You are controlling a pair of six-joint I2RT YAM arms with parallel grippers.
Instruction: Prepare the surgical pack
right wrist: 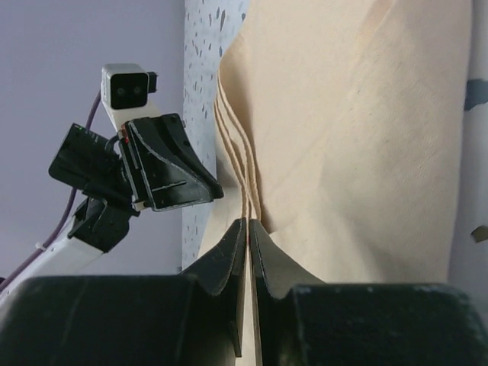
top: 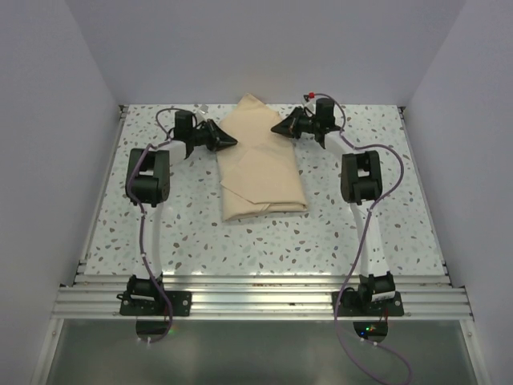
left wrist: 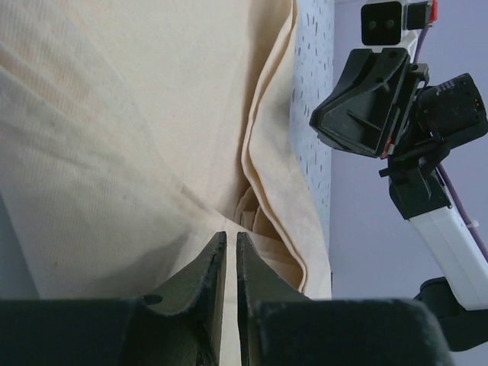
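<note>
Folded tan wrap sheet (top: 260, 172), lying far-centre on speckled table (top: 385, 233), a gripper at either side.
Left gripper (top: 232, 142): touching sheet's left edge, fingers drawn to a thin slit at a fold, hold on cloth not discernible. Right gripper (top: 276, 128): at sheet's right edge, fingers nipping the layered edge.
</note>
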